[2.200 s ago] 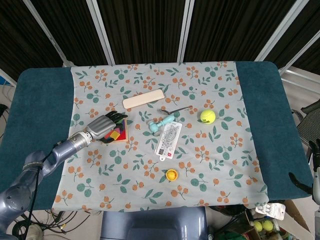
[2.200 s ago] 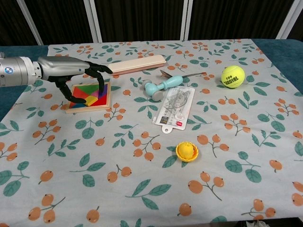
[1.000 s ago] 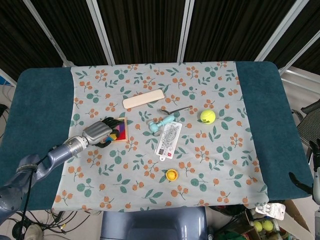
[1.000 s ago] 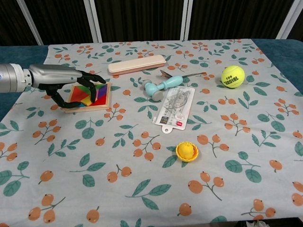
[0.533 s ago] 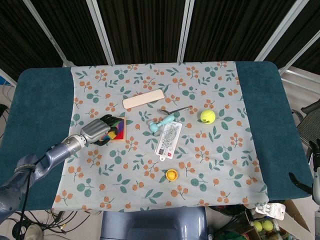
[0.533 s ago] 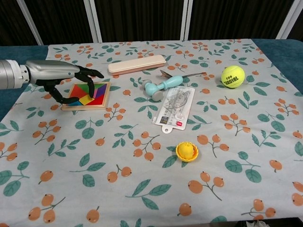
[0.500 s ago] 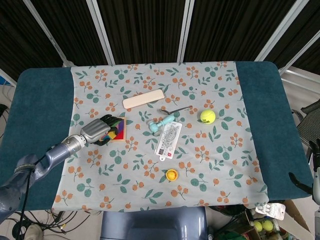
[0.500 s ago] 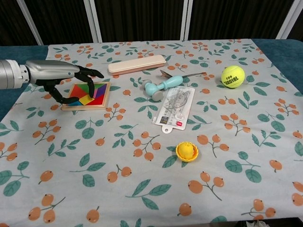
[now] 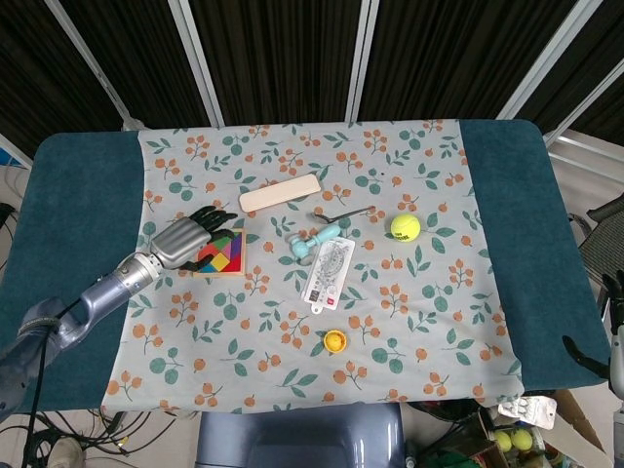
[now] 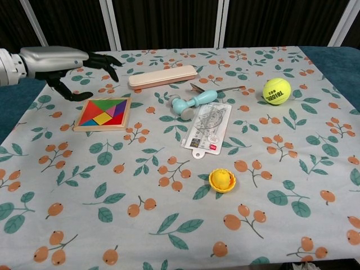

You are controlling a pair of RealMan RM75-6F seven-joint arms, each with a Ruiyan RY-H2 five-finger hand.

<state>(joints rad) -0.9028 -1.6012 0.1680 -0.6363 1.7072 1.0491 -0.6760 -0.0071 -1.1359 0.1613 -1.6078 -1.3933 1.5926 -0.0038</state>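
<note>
A wooden tangram puzzle with coloured pieces lies flat on the floral cloth at the left. My left hand hovers above and behind its far left corner, clear of it, fingers spread and holding nothing. Only a dark part of my right hand shows at the right edge of the head view, off the table; how its fingers lie is unclear.
A long beige case lies behind the puzzle. To the right are a teal toy hammer, a metal spoon, a carded packet, a tennis ball and a yellow cap.
My left hand has let go of the puzzle and risen up and back from it. The puzzle now lies uncovered, shifted slightly left of where it lay.
</note>
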